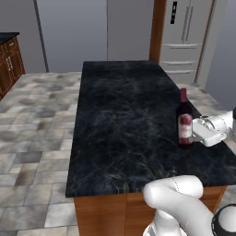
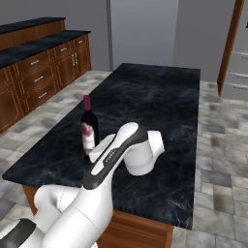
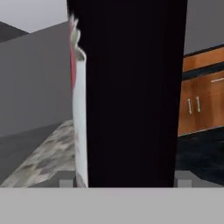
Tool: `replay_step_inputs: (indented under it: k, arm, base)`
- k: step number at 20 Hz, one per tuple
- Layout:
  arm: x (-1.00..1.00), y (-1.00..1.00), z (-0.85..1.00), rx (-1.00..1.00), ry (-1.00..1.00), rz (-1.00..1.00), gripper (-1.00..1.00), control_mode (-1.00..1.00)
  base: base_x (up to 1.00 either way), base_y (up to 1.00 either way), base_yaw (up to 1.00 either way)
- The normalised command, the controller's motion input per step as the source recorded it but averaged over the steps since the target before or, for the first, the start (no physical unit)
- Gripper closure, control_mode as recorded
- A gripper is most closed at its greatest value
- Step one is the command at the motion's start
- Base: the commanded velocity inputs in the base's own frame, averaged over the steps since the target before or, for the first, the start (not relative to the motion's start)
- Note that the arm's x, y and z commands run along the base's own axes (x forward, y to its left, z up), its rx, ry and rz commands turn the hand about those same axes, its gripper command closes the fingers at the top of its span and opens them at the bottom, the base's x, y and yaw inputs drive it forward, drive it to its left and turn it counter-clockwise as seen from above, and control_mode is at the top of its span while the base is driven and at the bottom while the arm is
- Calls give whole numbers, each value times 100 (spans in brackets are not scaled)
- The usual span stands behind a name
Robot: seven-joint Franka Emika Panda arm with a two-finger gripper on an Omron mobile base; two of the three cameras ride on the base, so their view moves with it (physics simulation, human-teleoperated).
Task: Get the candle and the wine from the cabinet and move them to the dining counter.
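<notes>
with the wine [image 1: 185, 120] upright at the dining counter [image 1: 120, 115], our gripper [image 1: 197, 130] brackets it wide; grip unclear.

Wine [image 2: 88, 127] upright at dining counter [image 2: 160, 101]

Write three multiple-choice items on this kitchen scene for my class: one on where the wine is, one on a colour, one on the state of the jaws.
1. Where is the wine?
A. On the floor
B. At the dining counter
C. Inside the refrigerator

2. What colour is the bottle's neck capsule?
A. Dark red
B. Green
C. Gold

3. How do the jaws of the gripper stand?
A. Fully shut, away from the bottle
B. Spread wide, one on each side of the bottle
C. Clamped on a candle

Answers: 1 B, the bottle is upright at the marble top. 2 A, both base views show it. 3 B, the hand view shows a finger tip at each side of the bottle.
</notes>
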Motion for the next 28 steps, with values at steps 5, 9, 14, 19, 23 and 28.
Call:
replay_step_inputs:
  k: [5, 9, 14, 19, 23, 28]
  arm:
    - [3, 1, -44, 6, -12, -36, 100, -100]
    - [5, 0, -49, 0, -12, -53, 100, -100]
    - [20, -6, -33, 0, 0, -36, 100, -100]
    - [22, -16, -29, 0, 0, -12, 100, -100]
    - [15, -34, -28, 0, 0, 2, 100, -100]
    - [3, -50, -21, 0, 0, 10, 100, -100]
  base:
    - [0, 0, 0]
    - [0, 0, 0]
    - [0, 0, 0]
    - [0, 0, 0]
    - [0, 0, 0]
    - [0, 0, 0]
